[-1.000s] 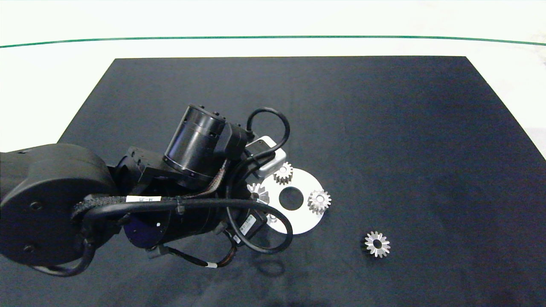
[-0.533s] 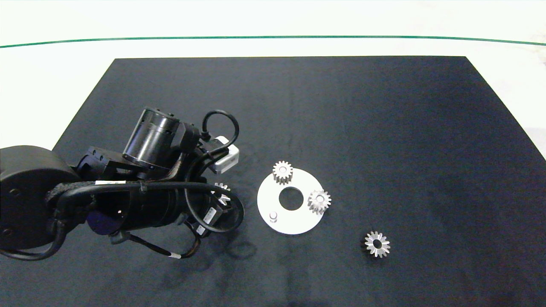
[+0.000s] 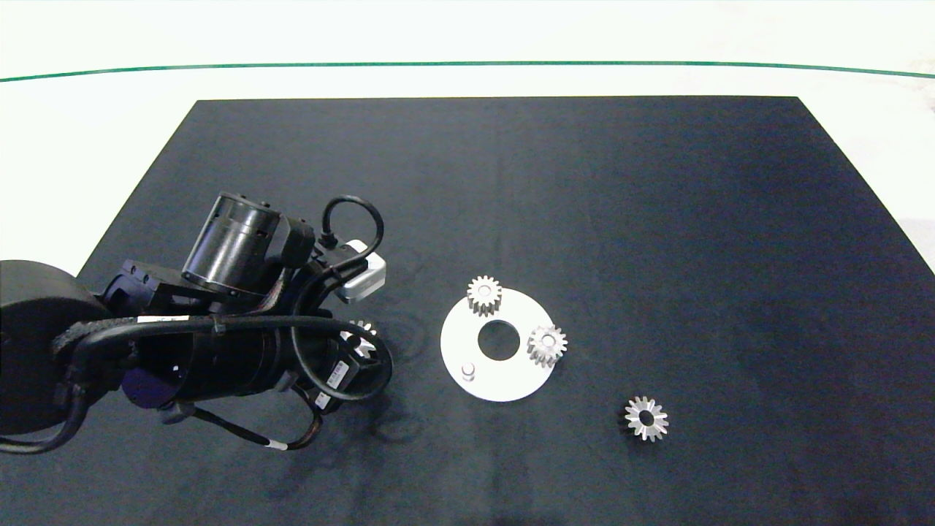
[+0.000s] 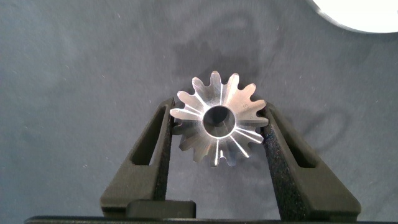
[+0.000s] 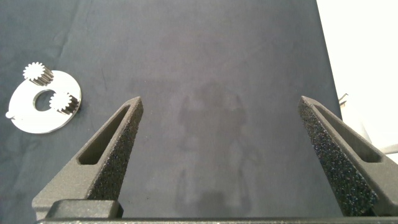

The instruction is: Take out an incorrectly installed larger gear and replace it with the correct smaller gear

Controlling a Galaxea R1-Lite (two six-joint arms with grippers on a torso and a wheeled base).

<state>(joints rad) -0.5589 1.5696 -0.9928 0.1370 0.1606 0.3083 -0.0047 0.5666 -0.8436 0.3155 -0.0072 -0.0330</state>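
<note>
Moved further from plate (image 3: 504, 369): left pincer (image 4: 217, 127) pinching larger gear (image 4: 219, 118) | peg (image 3: 468, 371) bare | smaller gear (image 3: 646, 418) uninstalled | right pincer (image 5: 221, 115) spread

This looked like a robot test lab or workshop, not a home. A big black mat (image 3: 511, 183) lay flat on a plain white table (image 3: 467, 36) that had a thin green line (image 3: 467, 63) across it, and a dark robot arm (image 3: 182, 343) with cables reached over the mat. The only small things there were shiny metal machine parts: a round white plate (image 3: 511, 380) with little gears (image 3: 546, 345) standing on it, and a loose gear (image 3: 646, 418) lying on the mat near it.
</note>
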